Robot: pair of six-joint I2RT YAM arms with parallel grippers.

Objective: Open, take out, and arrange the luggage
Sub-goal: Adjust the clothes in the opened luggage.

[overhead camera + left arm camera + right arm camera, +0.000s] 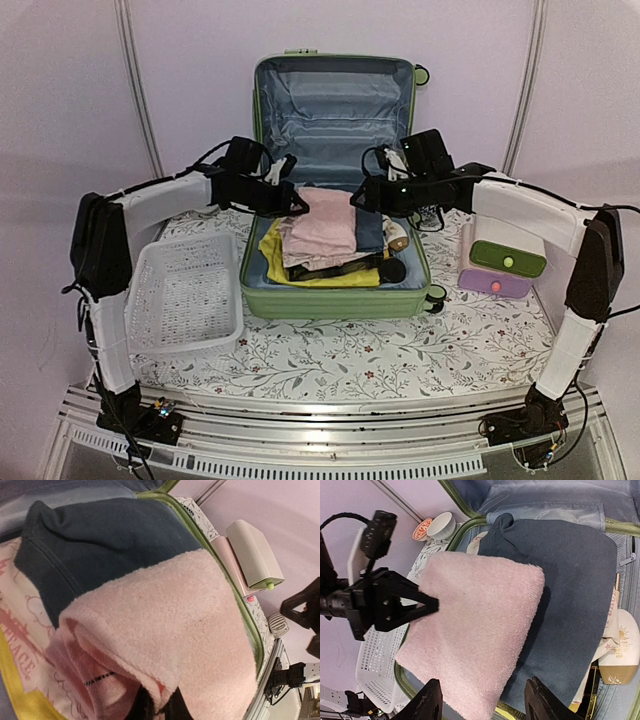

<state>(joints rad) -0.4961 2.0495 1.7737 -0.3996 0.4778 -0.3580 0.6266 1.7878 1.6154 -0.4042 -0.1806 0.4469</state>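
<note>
The luggage (330,300), a light-green hard-shell suitcase, lies open with its lid standing up at the back. Folded clothes fill the lower half. A pink towel (325,222) lies on top, over a dark blue garment (575,580). My left gripper (298,205) is at the towel's left edge, shut on a fold of the pink towel (200,620); its dark fingers pinch the fold at the bottom of the left wrist view (161,706). My right gripper (482,700) hangs open above the towel's near right corner, touching nothing.
A white perforated basket (185,295) stands left of the suitcase. A green-and-purple box (505,268) sits to its right. A yellow garment (275,262) and a sunscreen bottle (620,650) lie in the suitcase. A small bowl (441,526) stands behind its left side.
</note>
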